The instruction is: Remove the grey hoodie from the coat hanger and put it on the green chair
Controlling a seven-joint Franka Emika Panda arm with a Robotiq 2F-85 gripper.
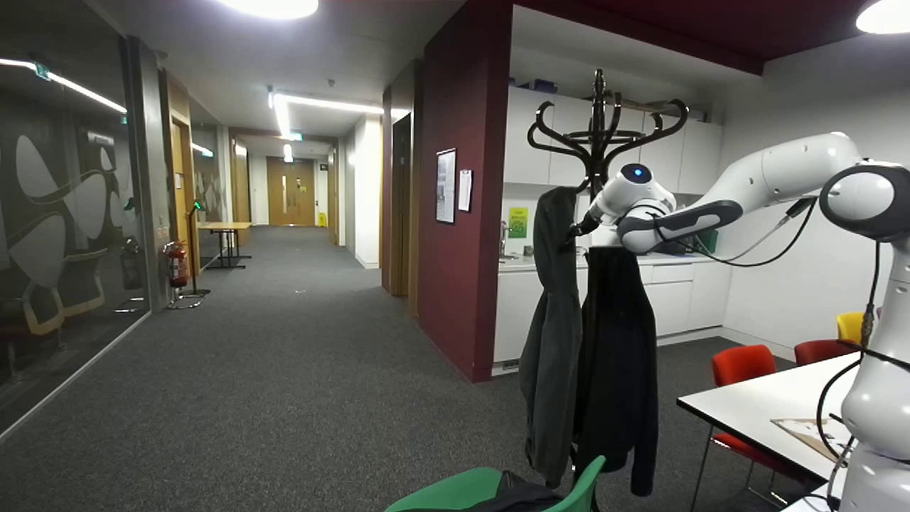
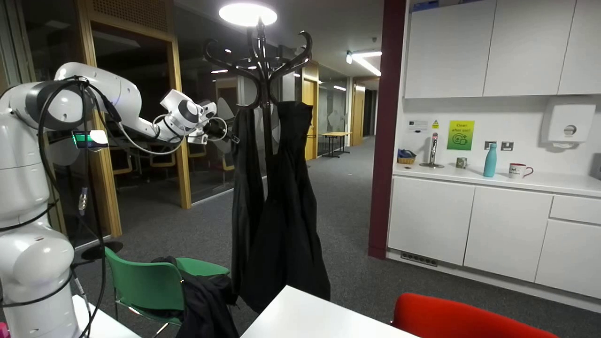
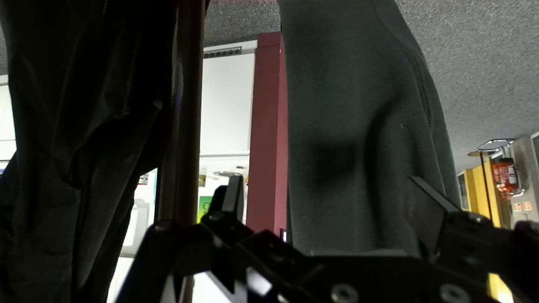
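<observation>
The grey hoodie (image 1: 554, 334) hangs limp from the black coat hanger (image 1: 598, 135). Both also show in an exterior view, the hoodie (image 2: 246, 188) left of the pole and the coat hanger (image 2: 264, 70) with its looping hooks. My gripper (image 1: 577, 229) is at the hoodie's upper part. In the wrist view, which stands upside down, my gripper (image 3: 334, 198) is open, with the hoodie (image 3: 332, 97) across the space between the fingers. I cannot tell whether the right finger touches the cloth. The green chair (image 2: 145, 286) stands below, its seat (image 1: 448, 491) partly under dark cloth.
A black jacket (image 1: 618, 355) hangs beside the hoodie on the same stand; its pole (image 3: 185, 105) shows left of the gripper. Dark cloth (image 2: 202, 295) lies over the green chair. A white table (image 2: 310, 314) and red chairs (image 1: 743, 366) stand nearby. A dark red wall (image 1: 462, 284) is behind.
</observation>
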